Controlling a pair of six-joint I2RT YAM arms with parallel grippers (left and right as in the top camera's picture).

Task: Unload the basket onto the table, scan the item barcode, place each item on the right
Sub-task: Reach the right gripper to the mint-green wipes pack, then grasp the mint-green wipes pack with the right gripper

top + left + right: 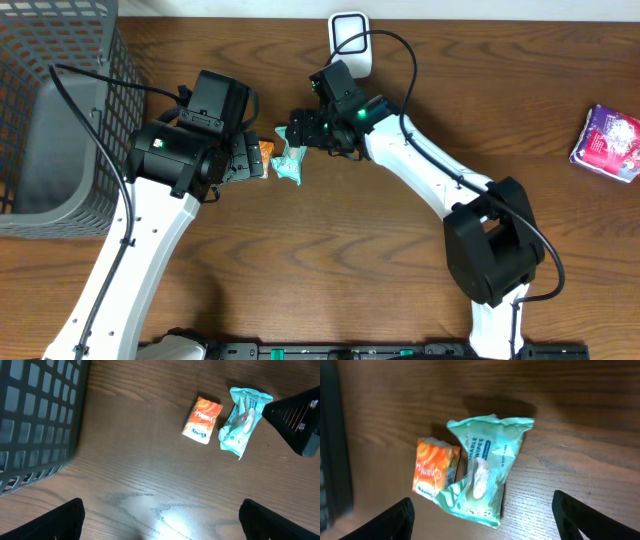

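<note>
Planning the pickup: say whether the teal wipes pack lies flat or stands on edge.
Lying flat: the wipes pack rests on the table, printed face and flap upward, beside the orange pack.

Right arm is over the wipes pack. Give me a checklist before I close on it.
1. Right gripper open: ok, fingers spread wide.
2. Wipes pack between the fingers: ok, lying flat on the table below.
3. Orange packet clear of the grasp: not ok, it lies right beside the pack.
4. Left gripper empty: ok, open, holding nothing.
5. Barcode located: cannot tell, none shows on the pack's upper face.
</note>
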